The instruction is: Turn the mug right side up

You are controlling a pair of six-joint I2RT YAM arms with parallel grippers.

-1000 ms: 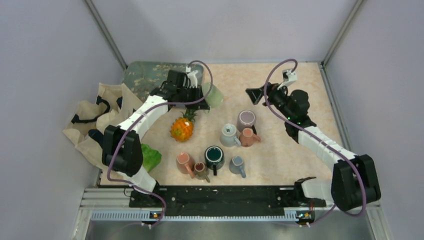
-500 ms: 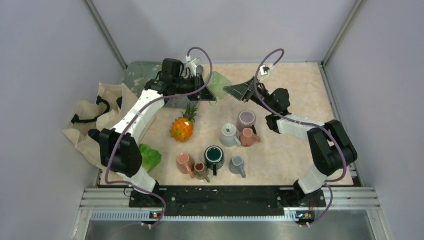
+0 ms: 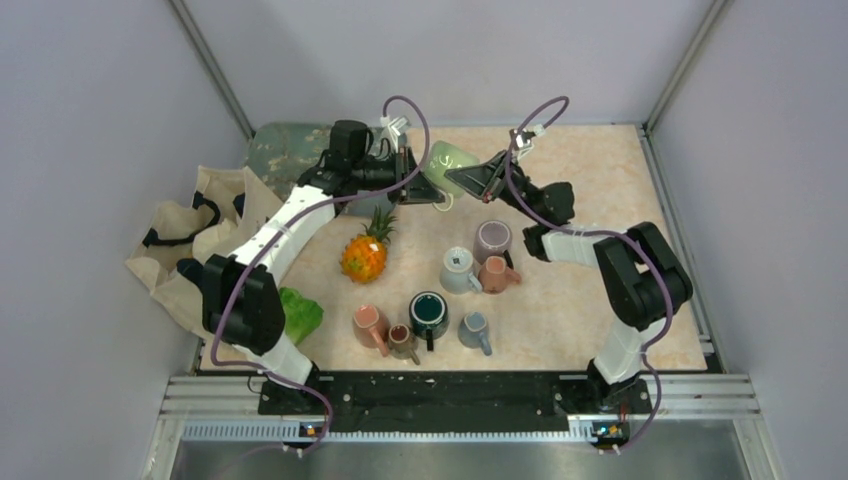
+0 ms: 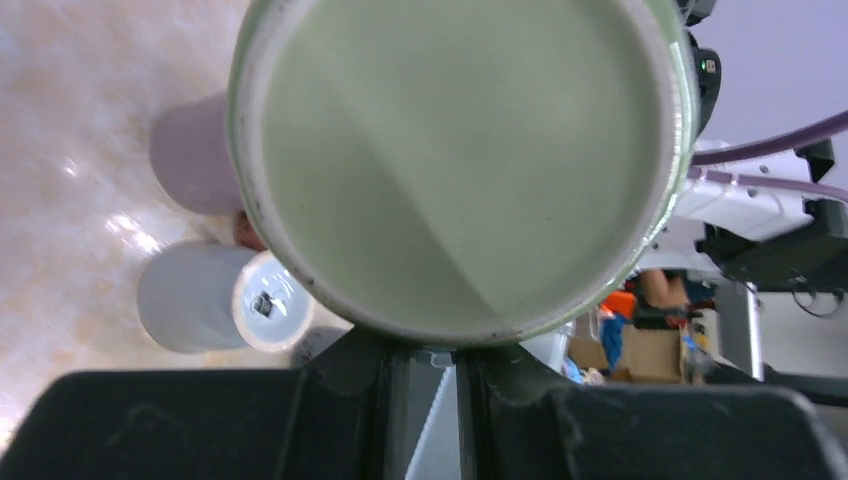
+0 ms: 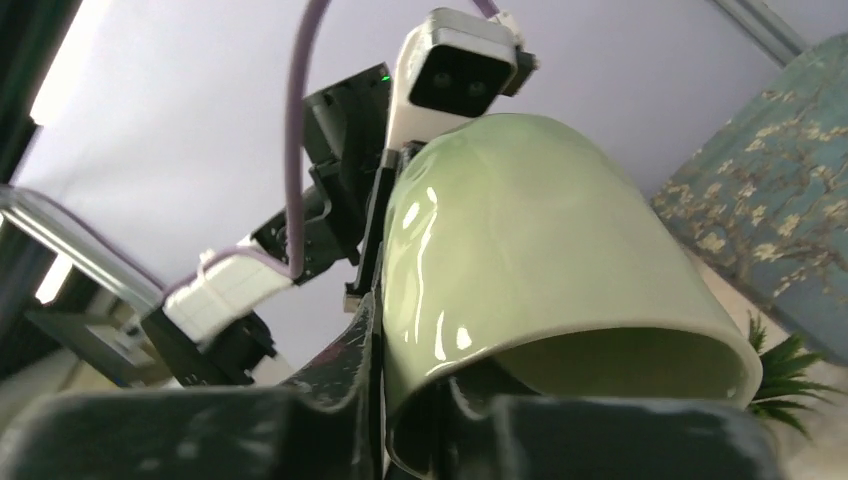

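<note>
Mug point(image 3: 447, 165): held aloft near the far edge of the tabletop point(image 3: 600, 170), tilted further.
Left fingers point(image 4: 340, 395): clenched on it.
Right fingers point(image 5: 335, 400): swung in astride its rim; clamped or not, cannot tell; handover likely.

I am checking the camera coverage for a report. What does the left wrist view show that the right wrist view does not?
Only the left wrist view: one round end of the green mug filling the frame, and beyond it, on the table, a purple mug and a white mug.
Only the right wrist view: the mug's glossy side wall and open mouth, the left arm's wrist camera, a patterned cloth and pineapple leaves.
Both: the same green mug, held by the left pincer.
</note>
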